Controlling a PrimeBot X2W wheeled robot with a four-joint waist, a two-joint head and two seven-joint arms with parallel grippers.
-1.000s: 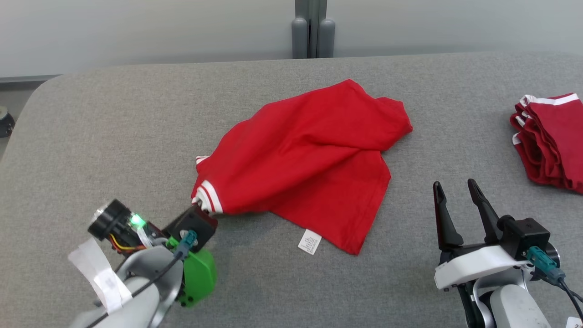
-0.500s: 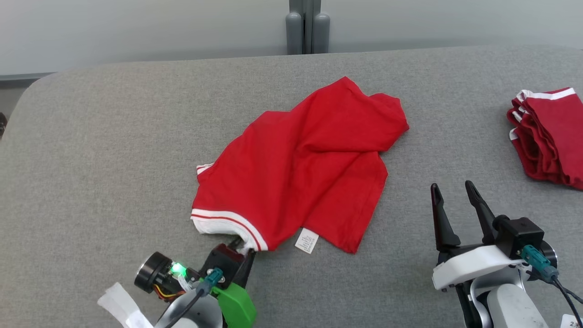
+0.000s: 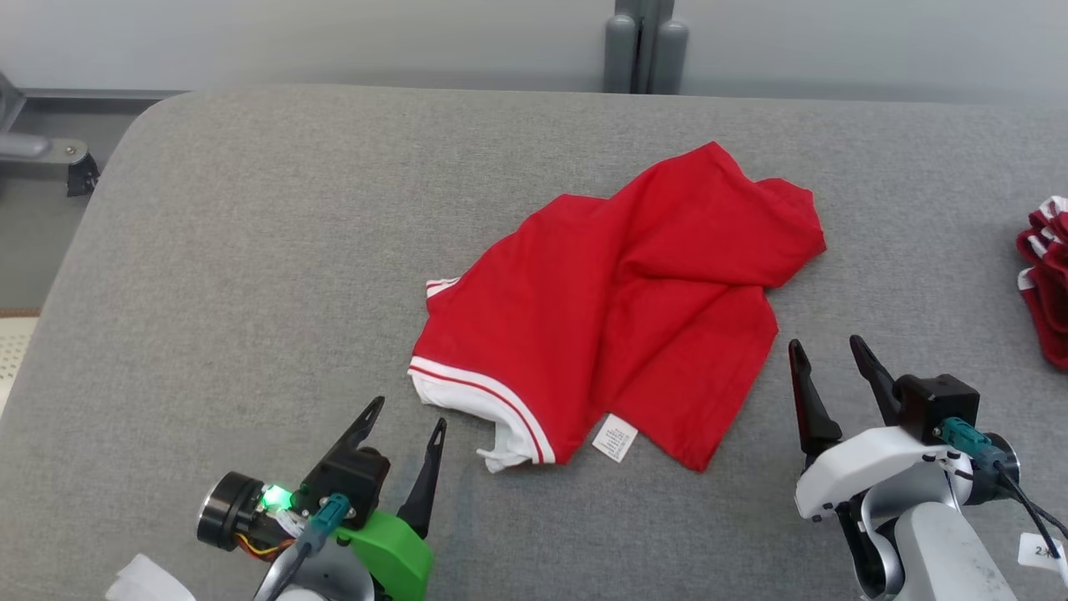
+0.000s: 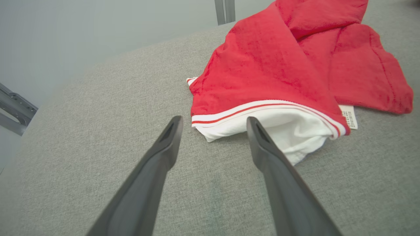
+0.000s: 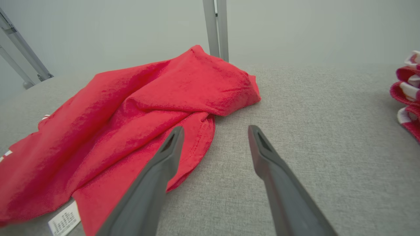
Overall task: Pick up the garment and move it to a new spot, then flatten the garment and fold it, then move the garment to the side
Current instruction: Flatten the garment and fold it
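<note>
Surface: grey padded table (image 3: 250, 250); the work lies at its middle.

Left gripper (image 3: 410, 412): fingers spread wide and holding nothing. It sits low at the near edge, tips pointing away from the robot and slightly right.

Gap, left side: the tips stand near the white band (image 3: 467, 396) but apart from it, with bare table between them in the head view.

Garment (image 3: 617, 309): red, crumpled, with overlapping folds, resting on the table and gripped by neither arm. A care label (image 3: 615, 438) pokes out at its near edge.

Long axis: diagonal, from the white band at near left to a bunched corner at far right.

Bearing: the garment lies ahead and right of the left gripper, and ahead and left of the right.

Right gripper (image 3: 826, 342): fingers spread, empty, just beside the garment's near right hem (image 5: 197, 154).

Nearer arm: judged about even. The left is closer to the banded end, the right to the plain hem.

Next step, judged: flattening, one arm at each end pulling along that diagonal.

Far right: a folded pile (image 3: 1043, 284) of similar red pieces, well apart.
</note>
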